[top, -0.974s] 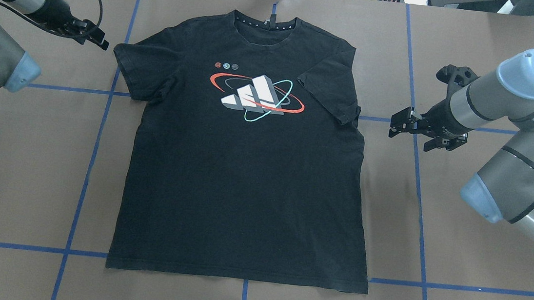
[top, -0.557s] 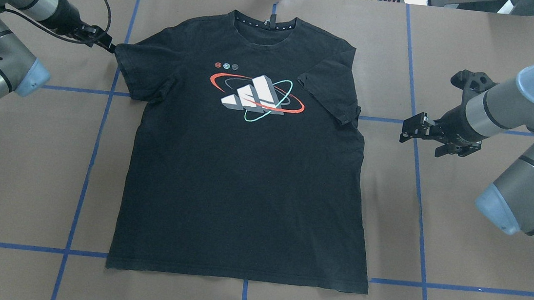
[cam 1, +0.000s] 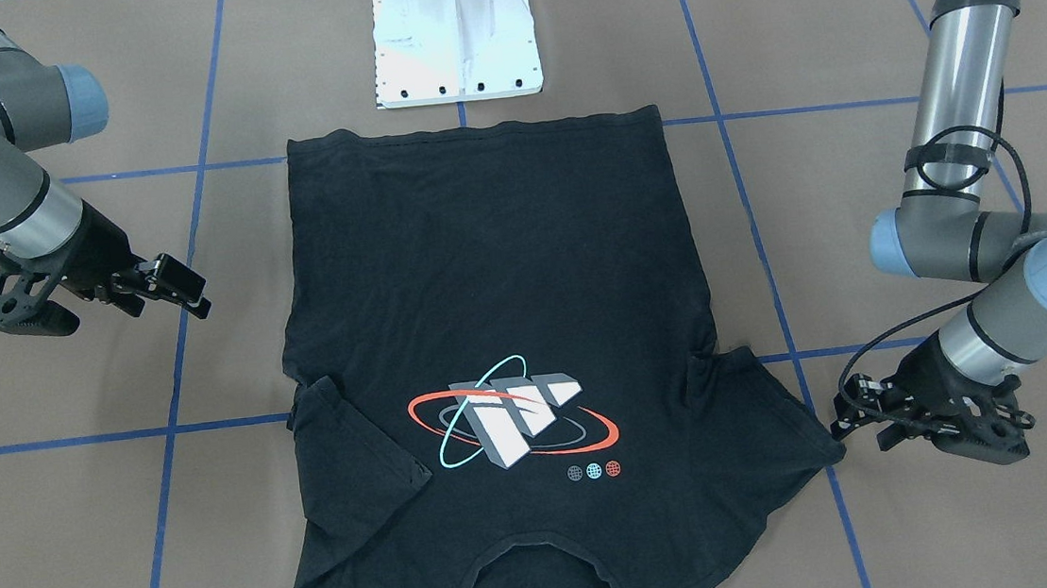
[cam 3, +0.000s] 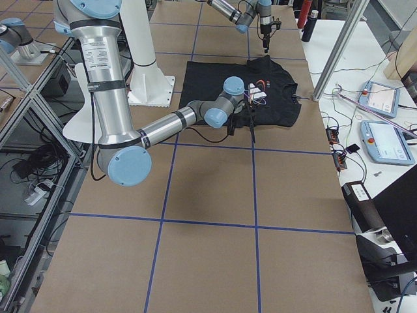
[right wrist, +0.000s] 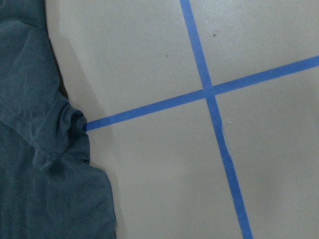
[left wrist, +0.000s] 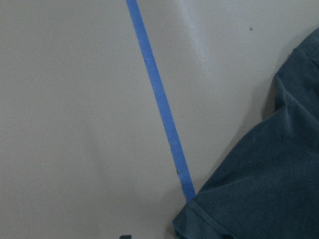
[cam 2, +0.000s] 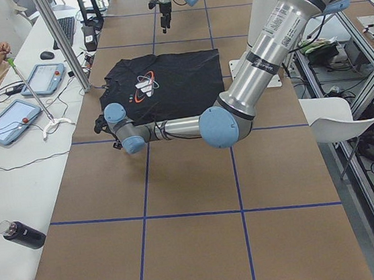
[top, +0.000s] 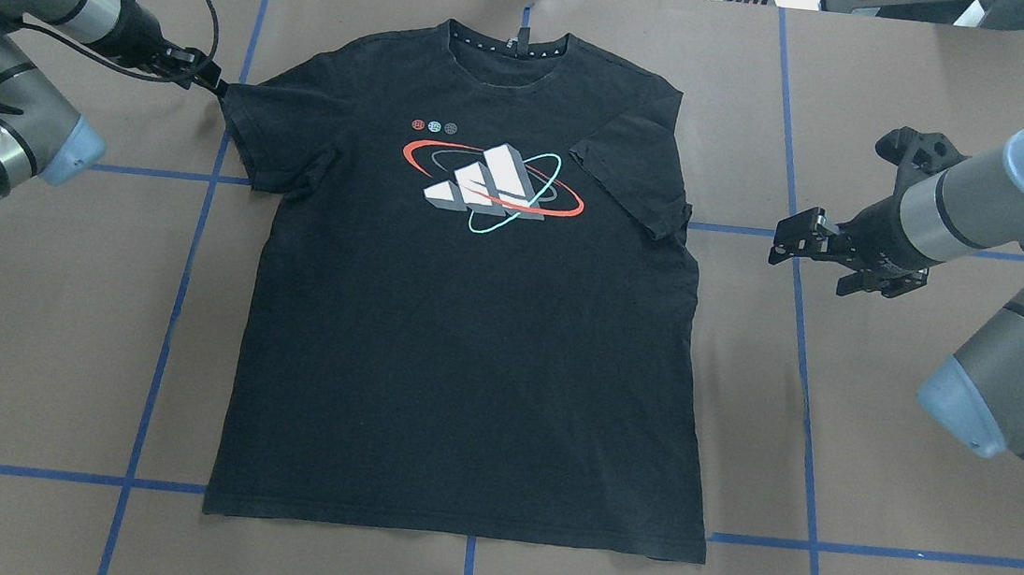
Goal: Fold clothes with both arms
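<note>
Lying flat, T-shirt: left tool at sleeve, right tool apart.

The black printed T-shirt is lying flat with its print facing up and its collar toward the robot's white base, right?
Not quite. The black printed T-shirt lies flat, print up, but its collar points away from the white pedestal base; the hem lies nearest it. The exterior front-facing view shows this.
</note>
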You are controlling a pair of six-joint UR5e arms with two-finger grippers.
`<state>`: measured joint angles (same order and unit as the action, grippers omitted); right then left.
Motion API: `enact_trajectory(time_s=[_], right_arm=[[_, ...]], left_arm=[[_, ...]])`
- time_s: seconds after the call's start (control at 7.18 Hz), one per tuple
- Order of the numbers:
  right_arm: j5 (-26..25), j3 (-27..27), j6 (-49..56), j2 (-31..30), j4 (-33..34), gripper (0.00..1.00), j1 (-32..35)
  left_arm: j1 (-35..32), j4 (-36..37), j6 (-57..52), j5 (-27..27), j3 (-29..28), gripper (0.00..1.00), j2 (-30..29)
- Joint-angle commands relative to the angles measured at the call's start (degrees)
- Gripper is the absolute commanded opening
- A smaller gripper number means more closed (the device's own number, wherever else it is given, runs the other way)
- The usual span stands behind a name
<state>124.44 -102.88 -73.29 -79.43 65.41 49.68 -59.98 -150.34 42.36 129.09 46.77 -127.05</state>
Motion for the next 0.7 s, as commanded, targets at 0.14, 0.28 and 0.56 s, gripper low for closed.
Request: enact_trajectory(time_s=[0.14, 0.28, 0.56], right_arm=[[1.32, -0.04, 2.08, -0.29, 0.07, 1.0, -0.2], [1.51, 0.48, 2.36, 0.06, 0.07, 1.0, -0.28], [1.6, 0.4, 2.97, -0.29, 0.07, 1.0, -0.2]], left_arm=[[0.74, -1.71, 1.67, -0.77, -2.74, 0.59, -1.8], [0.74, -1.71, 1.67, -0.77, -3.0, 0.52, -1.98], [0.83, -1.71, 1.67, -0.85, -3.7, 0.48, -2.41]])
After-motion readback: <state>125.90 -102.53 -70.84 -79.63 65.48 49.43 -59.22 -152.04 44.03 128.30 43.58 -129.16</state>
